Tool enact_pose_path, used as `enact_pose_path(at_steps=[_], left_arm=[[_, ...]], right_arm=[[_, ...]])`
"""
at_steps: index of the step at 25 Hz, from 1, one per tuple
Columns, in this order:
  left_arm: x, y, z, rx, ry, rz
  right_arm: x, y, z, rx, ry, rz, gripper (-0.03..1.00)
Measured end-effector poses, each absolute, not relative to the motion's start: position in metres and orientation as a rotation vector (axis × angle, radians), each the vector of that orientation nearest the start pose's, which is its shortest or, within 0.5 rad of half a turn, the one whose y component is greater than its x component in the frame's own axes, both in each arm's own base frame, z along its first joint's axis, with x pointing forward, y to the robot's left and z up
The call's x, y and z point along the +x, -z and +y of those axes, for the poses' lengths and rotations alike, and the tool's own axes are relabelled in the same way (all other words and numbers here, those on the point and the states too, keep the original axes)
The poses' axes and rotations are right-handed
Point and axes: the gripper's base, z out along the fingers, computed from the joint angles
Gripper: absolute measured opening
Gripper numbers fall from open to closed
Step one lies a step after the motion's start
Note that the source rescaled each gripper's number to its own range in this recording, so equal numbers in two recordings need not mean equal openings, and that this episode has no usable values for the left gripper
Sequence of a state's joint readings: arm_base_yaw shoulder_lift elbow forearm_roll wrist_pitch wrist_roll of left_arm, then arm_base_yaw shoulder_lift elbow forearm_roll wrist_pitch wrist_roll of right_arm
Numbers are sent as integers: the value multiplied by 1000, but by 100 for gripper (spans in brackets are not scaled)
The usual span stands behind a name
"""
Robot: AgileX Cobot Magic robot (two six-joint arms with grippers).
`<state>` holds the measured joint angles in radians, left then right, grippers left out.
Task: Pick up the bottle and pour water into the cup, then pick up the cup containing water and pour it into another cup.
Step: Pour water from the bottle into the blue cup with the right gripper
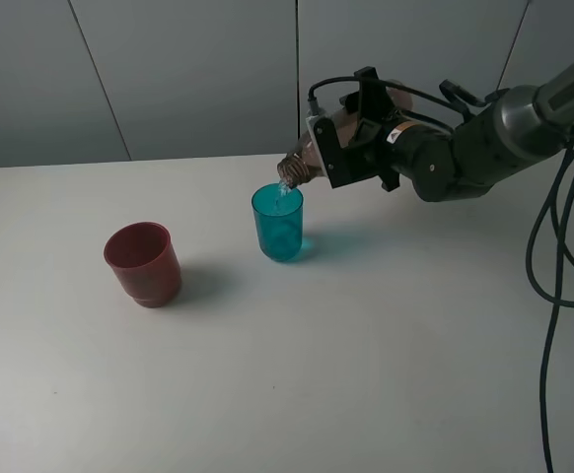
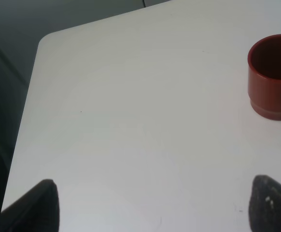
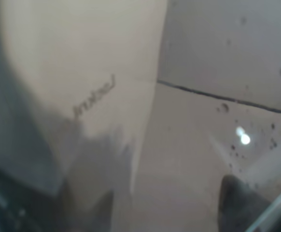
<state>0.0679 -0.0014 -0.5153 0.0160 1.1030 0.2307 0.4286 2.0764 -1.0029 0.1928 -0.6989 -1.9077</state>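
At your far left, the left jaws stand spread wide with only bare counter (image 2: 131, 121) between them, probably parked clear of the pour. Only the left wrist view shows them, not the high camera. Next comes the red cup (image 1: 144, 264), upright and off to the side, by my reading waiting for the second pour. The teal cup (image 1: 278, 224) stands upright near the counter's middle, well apart from the red one. Over its rim hangs the bottle (image 1: 305, 166), tipped neck-down so its mouth sits just above the cup's far edge. A pale glint there looks like water running. The right jaws are clenched on the bottle's body, with the right arm (image 1: 484, 138) reaching in from the right. The right wrist view gives you only blurred bottle wall with droplets and neither cup, so judge the fill from the high camera.
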Motion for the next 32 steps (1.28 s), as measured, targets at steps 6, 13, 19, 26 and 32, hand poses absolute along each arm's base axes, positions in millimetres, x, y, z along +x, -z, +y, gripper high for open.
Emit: enact_pose_path(at_steps=[6, 13, 19, 26, 32], left_arm=[[-9, -278, 1, 167, -202, 2069], [-9, -278, 1, 167, -202, 2069], [-9, -278, 1, 167, -202, 2069], [-9, -278, 1, 167, -202, 2069], [-9, -278, 1, 167, -202, 2069]], right_arm=[[381, -130, 162, -1724, 1034, 975, 0], [381, -130, 162, -1743, 1054, 950, 0], [382, -130, 162, -1764, 1085, 915, 0], [381, -131, 163, -1781, 1090, 881, 0], [386, -138, 167, -1763, 1109, 833, 0]])
